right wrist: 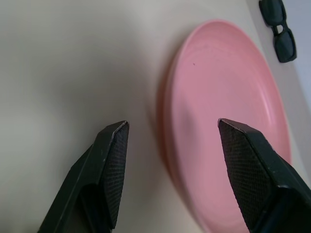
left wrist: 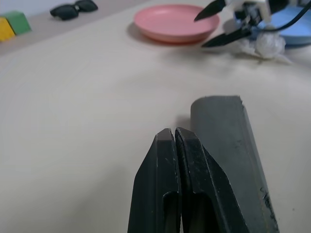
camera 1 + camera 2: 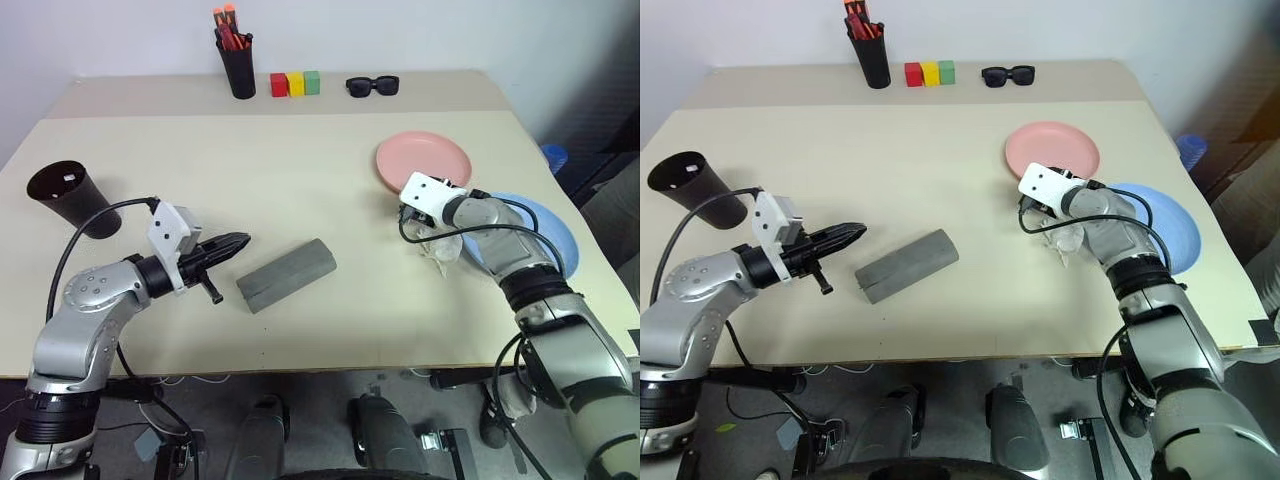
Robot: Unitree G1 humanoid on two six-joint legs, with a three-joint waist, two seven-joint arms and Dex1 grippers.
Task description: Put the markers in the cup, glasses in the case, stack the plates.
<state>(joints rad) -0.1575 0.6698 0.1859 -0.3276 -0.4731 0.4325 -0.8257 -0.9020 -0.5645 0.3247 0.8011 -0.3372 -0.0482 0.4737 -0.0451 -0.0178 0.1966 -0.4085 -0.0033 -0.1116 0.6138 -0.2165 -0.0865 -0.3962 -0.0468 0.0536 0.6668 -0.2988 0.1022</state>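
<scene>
Beige worktop [image 3: 300,190]: salmon-pink plate [image 3: 424,161] far right, pale blue plate [image 3: 545,235] beside it, grey closed case [image 3: 286,274] centre. Right fingers [image 1: 172,131] apart astride pink rim; left fingers [image 2: 174,141] pressed together near case.

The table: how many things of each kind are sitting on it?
Plates: 2, pink plate and blue plate
Cups: 2, cup and pen holder
Blocks: 3, red block, yellow block, green block
Sunglasses: 1
Case: 1
Crumpled white item: 1
Total: 10
</scene>
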